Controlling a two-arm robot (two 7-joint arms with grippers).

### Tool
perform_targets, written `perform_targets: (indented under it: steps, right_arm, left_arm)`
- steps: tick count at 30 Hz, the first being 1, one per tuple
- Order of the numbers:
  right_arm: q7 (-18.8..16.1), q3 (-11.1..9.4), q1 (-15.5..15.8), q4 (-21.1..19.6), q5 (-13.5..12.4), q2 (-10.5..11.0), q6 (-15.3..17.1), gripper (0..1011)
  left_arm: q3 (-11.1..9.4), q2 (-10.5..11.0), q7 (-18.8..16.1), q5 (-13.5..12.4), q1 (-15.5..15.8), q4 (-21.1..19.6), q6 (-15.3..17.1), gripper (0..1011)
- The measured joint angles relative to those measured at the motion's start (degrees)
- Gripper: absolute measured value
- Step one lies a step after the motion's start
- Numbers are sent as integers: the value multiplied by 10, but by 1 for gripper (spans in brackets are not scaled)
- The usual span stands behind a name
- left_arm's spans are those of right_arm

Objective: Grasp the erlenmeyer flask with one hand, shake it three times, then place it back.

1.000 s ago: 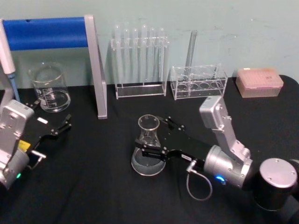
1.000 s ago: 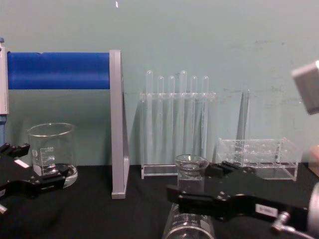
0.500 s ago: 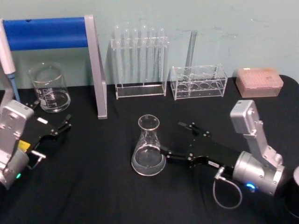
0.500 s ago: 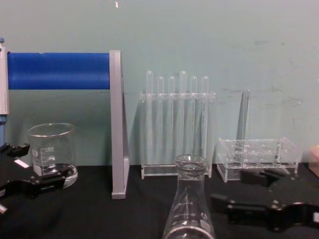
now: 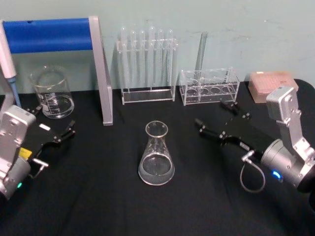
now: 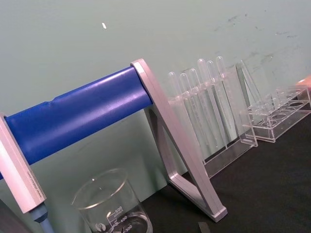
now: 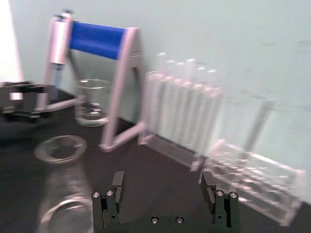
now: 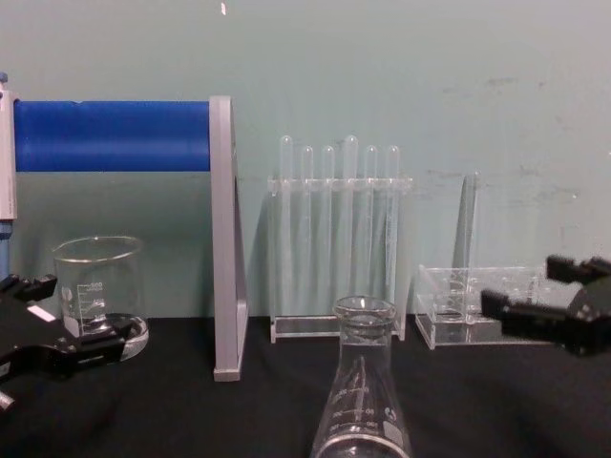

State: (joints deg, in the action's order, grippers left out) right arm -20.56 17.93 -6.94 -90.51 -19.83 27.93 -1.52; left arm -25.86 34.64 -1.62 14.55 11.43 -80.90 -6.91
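The blue-barred stand (image 5: pixel 54 37) rises behind and to the left of the erlenmeyer flask (image 5: pixel 156 156), which stands upright on the black table (image 5: pixel 98 196), exactly where it stood a second ago. The right gripper (image 5: pixel 216 119), then open near the flask's neck, has drawn back to the flask's right, well apart from it, jaws spread wide and empty. The left gripper (image 5: pixel 55 125) sits far left of the flask beside the beaker (image 5: pixel 51 93), unmoved, fingers parted around nothing.
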Motion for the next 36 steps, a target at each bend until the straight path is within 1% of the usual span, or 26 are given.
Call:
perform_targets:
  steps: [3, 4, 5, 6, 7, 8, 10, 11, 14, 16, 20, 25, 33, 36]
  right_arm:
    - [33, -7, -12, 13, 25, -13, 1, 1000]
    - [49, -8, -18, 21, 38, -21, 2, 1000]
    - [55, -9, -21, 24, 44, -23, 2, 1000]
    - [71, -9, -28, 34, 61, -31, 0, 1000]
    - [71, -9, -28, 34, 61, -31, 0, 1000]
    - [89, -7, -36, 45, 81, -38, -4, 1000]
    - [106, -4, -44, 56, 103, -45, -11, 1000]
    - [121, -1, -50, 66, 124, -50, -17, 1000]
    - [146, 7, -58, 82, 160, -58, -28, 1000]
    - [170, 17, -65, 99, 202, -63, -42, 1000]
    - [184, 25, -70, 114, 234, -68, -50, 1000]
    - [185, 26, -70, 122, 245, -75, -53, 1000]
    - [178, 18, -67, 128, 250, -86, -55, 1000]
    - [178, 19, -67, 128, 250, -85, -55, 1000]
  left_arm:
    - [0, 0, 0, 0, 0, 0, 0, 1001]
    - [0, 0, 0, 0, 0, 0, 0, 1001]
    - [0, 0, 0, 0, 0, 0, 0, 1001]
    - [0, 0, 0, 0, 0, 0, 0, 1001]
    - [0, 0, 0, 0, 0, 0, 0, 1001]
    - [0, 0, 0, 0, 0, 0, 0, 1001]
    - [0, 0, 0, 0, 0, 0, 0, 1001]
    - [0, 0, 0, 0, 0, 0, 0, 1001]
    - [0, 0, 0, 0, 0, 0, 0, 1001]
    - [0, 0, 0, 0, 0, 0, 0, 1001]
    - [0, 0, 0, 0, 0, 0, 0, 1001]
    - [0, 0, 0, 0, 0, 0, 0, 1001]
    - [0, 0, 0, 0, 0, 0, 0, 1001]
    - [0, 0, 0, 0, 0, 0, 0, 1001]
